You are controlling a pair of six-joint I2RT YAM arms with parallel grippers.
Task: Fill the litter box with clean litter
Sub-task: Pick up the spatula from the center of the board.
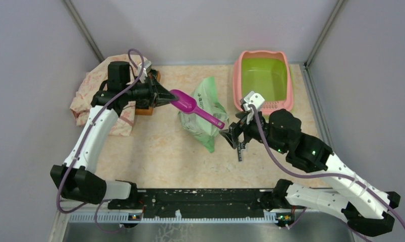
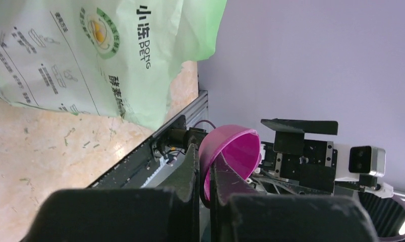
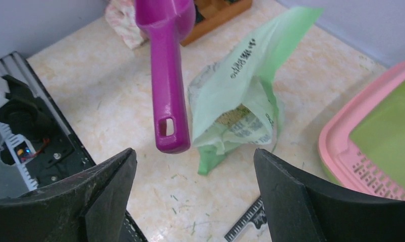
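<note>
My left claw [image 1: 165,96] gripped the purple scoop [image 1: 187,105] by its bowl; my right claw [image 1: 232,134] gaped open near its handle and the green bag [image 1: 206,113].

Pale grey-lilac walls [image 1: 200,25] on 3 sides; beige marbled tabletop [image 1: 160,151]; even light

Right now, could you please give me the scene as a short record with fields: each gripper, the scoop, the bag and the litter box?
left gripper: shut on the bowl rim of the purple scoop
right gripper: open, near the scoop's handle end, not gripping it
purple scoop: held in the air over the bag, bowl looks empty
green bag: mid-table, mouth open, clean litter visible inside
litter box: far right corner, green basin shows no litter
</note>
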